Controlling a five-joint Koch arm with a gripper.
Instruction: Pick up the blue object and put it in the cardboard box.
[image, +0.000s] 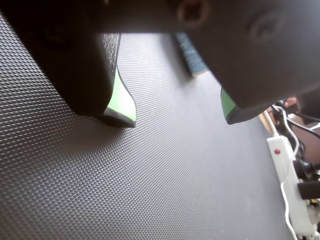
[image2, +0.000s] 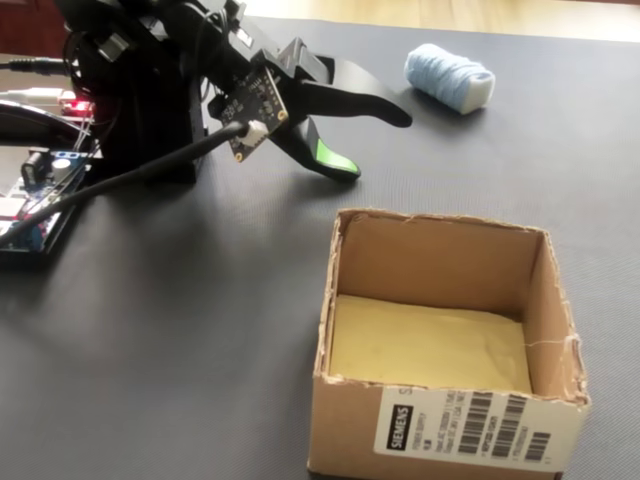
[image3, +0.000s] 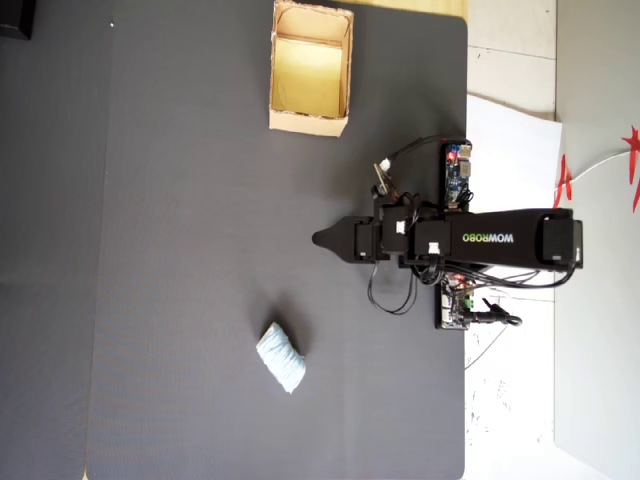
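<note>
Pincer empty, lump not yet reached.

My pincer (image2: 385, 143) hung low over the dark bench (image2: 200, 330), its jaws spread apart with nothing between them; in the wrist view bare mat showed in the gap between the green-padded tips, with the blue lump farther off. The blue lump (image2: 450, 76) lay on the bench beyond my tips in the fixed view, near but clear of them, and in the overhead view it sat below and left of the pincer, well apart from the box (image3: 309, 122) at the top. The box stood open and empty, its yellowish floor bare. I judged this to be the reach, the very start of the job. Next I needed to swing toward the lump, bring the open jaws down astride it, and close gently, since it looked soft and might squash or roll.
</note>
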